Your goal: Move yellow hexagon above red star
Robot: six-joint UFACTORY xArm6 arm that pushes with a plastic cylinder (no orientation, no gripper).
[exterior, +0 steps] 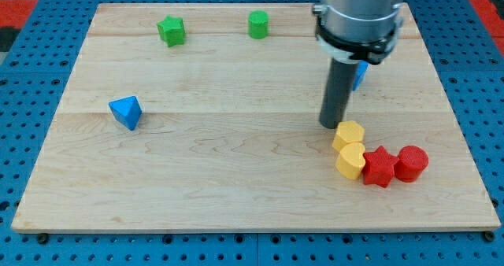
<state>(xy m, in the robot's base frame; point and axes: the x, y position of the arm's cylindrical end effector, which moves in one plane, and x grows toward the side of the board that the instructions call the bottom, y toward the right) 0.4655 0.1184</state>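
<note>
My tip point(330, 125) just up-left of yellow hexagon point(348, 134), near touching; cannot tell contact. Hexagon sits above yellow heart-like block point(350, 160), touching. Red star point(379, 166) right of that block, touching; red cylinder point(411, 162) right of star, touching. Cluster near wooden board point(236, 195) lower right. Blue block point(361, 73) behind my rod, mostly hidden, upper right. Green star point(171, 31) and green cylinder point(257, 24) along top edge, star to left. Blue triangular block point(126, 112) alone at view's left, well apart from rest.
</note>
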